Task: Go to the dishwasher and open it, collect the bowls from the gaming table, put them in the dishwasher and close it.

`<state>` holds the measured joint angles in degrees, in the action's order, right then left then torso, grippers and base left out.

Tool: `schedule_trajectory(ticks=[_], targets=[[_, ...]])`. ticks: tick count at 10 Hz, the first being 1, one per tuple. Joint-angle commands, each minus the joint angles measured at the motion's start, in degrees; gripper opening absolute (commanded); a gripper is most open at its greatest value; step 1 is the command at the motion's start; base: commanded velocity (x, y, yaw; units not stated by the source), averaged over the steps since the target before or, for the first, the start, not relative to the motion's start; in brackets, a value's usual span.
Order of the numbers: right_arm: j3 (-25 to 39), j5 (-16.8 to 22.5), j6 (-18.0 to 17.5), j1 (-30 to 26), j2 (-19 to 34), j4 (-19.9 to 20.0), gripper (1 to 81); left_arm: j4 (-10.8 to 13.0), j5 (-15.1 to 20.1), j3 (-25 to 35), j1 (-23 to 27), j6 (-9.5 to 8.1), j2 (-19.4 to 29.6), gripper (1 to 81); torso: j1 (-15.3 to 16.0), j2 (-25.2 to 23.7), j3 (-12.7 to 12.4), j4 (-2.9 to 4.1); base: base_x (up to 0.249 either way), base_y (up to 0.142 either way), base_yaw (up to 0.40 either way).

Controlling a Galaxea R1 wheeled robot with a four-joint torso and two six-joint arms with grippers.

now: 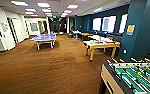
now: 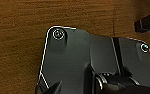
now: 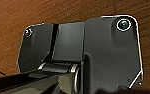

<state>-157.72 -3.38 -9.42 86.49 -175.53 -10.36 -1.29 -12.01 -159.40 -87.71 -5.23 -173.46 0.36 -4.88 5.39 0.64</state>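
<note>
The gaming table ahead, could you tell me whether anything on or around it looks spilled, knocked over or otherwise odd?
Nothing stands out. The gaming table stands level on the brown carpet, with items lying on its top; they are too blurred to judge individually.

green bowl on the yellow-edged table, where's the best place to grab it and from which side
Best guess: take the green bowl by its rim, coming down from above. It sits near the table's near-left corner, so the open carpet on that side gives the clearest way in; boxes crowd the far side. Its exact shape is too small to tell from here.
</note>
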Motion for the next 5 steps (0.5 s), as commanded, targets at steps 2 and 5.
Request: schedule_trajectory(ticks=[2,5], targets=[[0.32,2.94,0.11,-2.68,-0.02,-0.27,81.1,-0.11,2.69,-0.12,2.06,-0.05,0.39,81.1,0.05,0.0,0.0,0.0,0.123,0.069,0.0],[0.32,2.94,0.11,-2.68,-0.11,-0.27,81.1,-0.11,2.69,-0.12,2.06,-0.05,0.3,81.1,-0.02,-0.02,0.0,0.0,0.123,0.0,0.0]])
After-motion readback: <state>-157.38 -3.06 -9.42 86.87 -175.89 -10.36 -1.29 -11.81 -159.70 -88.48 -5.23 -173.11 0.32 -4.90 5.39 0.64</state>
